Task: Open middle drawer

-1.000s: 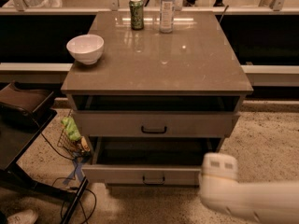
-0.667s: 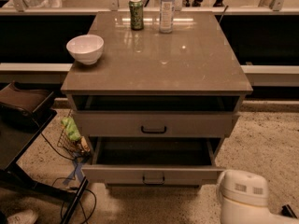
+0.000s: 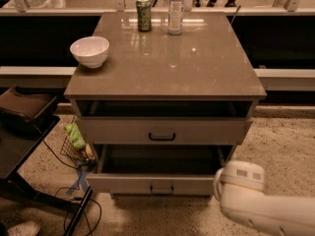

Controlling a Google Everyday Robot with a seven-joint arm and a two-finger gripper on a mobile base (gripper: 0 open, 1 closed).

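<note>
While 1 white arm link (image 3: 256,203) is filling the lower right corner, the end effector is sitting out of frame beyond it, so I cannot tell whether it is clenched or released. The link's rounded end is overlapping the right end of the lower drawer front in view; I cannot tell whether they are touching. Speckled floor (image 3: 285,141) is showing to its right.

2 drawer fronts are showing under the brown surface (image 3: 197,68). The middle drawer (image 3: 123,184) is the lower of the 2. It is standing pulled well out toward the camera, with its dark interior lying open behind the front panel and 1 small dark loop handle (image 3: 162,188) at centre. The upper drawer (image 3: 211,131) is sitting above it and further back, carrying 1 matching handle, with a dark gap running between its top edge and the surface.

3 things are standing upright on the surface:
- 1 white bowl (image 3: 89,51), near the left edge.
- 1 green can (image 3: 143,14), at the back edge.
- 1 clear bottle (image 3: 175,9), just beside the can.

The bowl is sitting well apart from the other 2.

Left of the cabinet, 1 wire basket (image 3: 73,144) holding something green is resting at floor level. Dark cables (image 3: 74,195) are trailing below it, and 1 dark stand (image 3: 24,114) is standing further left.
</note>
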